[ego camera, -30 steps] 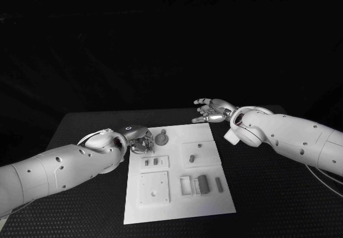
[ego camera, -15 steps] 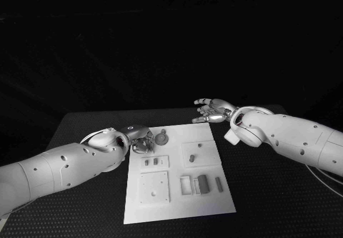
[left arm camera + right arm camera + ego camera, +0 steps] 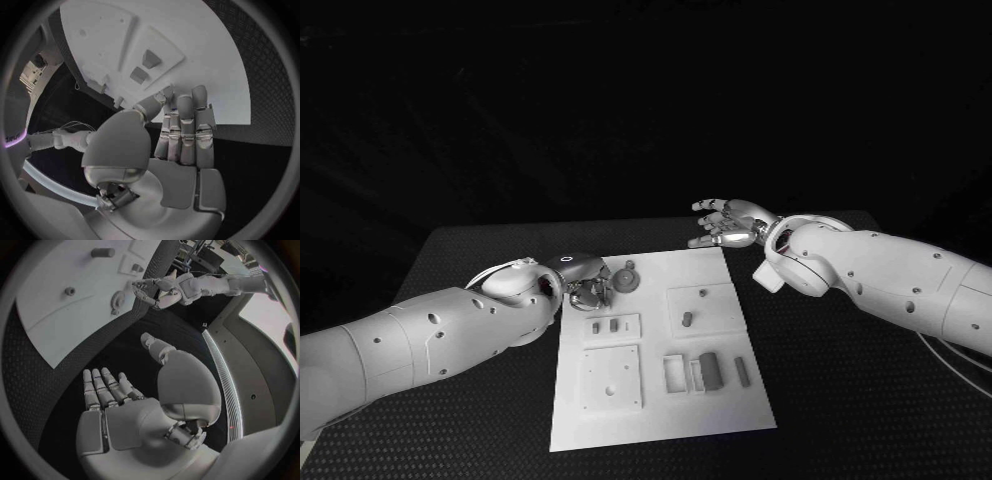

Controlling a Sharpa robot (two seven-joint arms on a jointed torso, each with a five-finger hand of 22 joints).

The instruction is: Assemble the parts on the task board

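Now we saw the white rectangular task board (image 3: 661, 350) lying in the middle of the black textured table (image 3: 473, 250), with small grey parts (image 3: 708, 369) set in its recesses (a round flat piece (image 3: 627, 279) lay near its far left corner). Our left hand (image 3: 584, 285) hung over the board's far left corner, just beside that round piece; in the left wrist view its fingers (image 3: 184, 127) lay straight and pressed side by side, most likely holding a small part. Our right hand (image 3: 727, 223) hovered with its palm turned inward and down beyond the board's far right corner, well apart from the parts, its fingers (image 3: 103, 387) loosely extended and holding nothing.
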